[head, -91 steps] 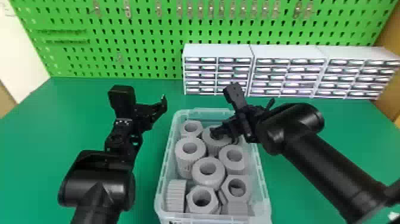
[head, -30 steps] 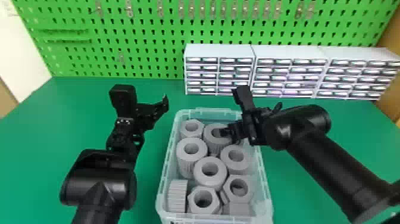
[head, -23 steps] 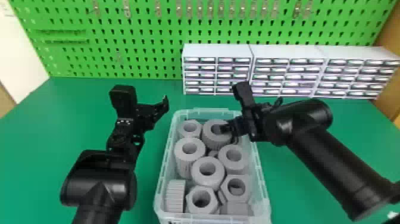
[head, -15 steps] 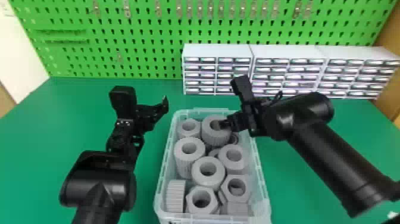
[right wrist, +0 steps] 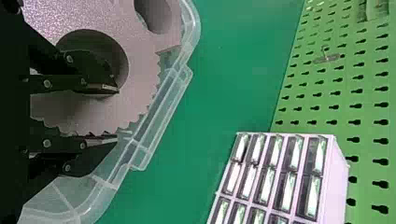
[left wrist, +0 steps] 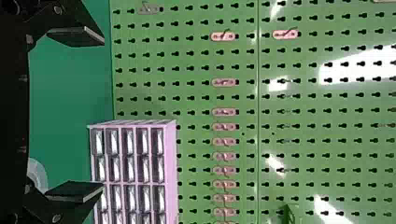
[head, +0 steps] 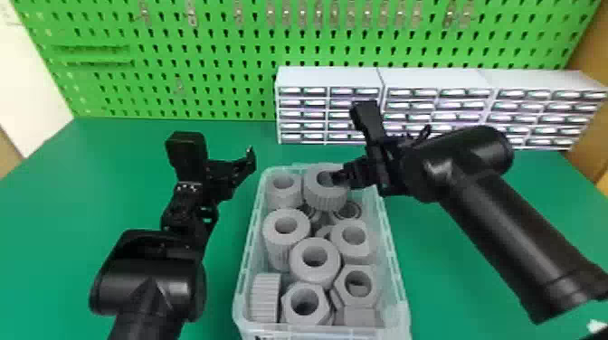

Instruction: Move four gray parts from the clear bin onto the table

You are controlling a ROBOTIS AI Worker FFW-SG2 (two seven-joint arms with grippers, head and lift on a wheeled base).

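Gray parts [head: 296,318] fill the clear bin [head: 251,235] from its near edge, the left gripper [left wrist: 102,115] hangs spread off its far-left corner, and at its far edge the right gripper [right wrist: 116,114] grasps a ribbed part [head: 325,199] by the wall, with seemingly all four deliveries to the table [head: 45,203] left to finish.

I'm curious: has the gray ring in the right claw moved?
Yes, the gray ring has moved up the head view, closer to the clear bin's far rim.
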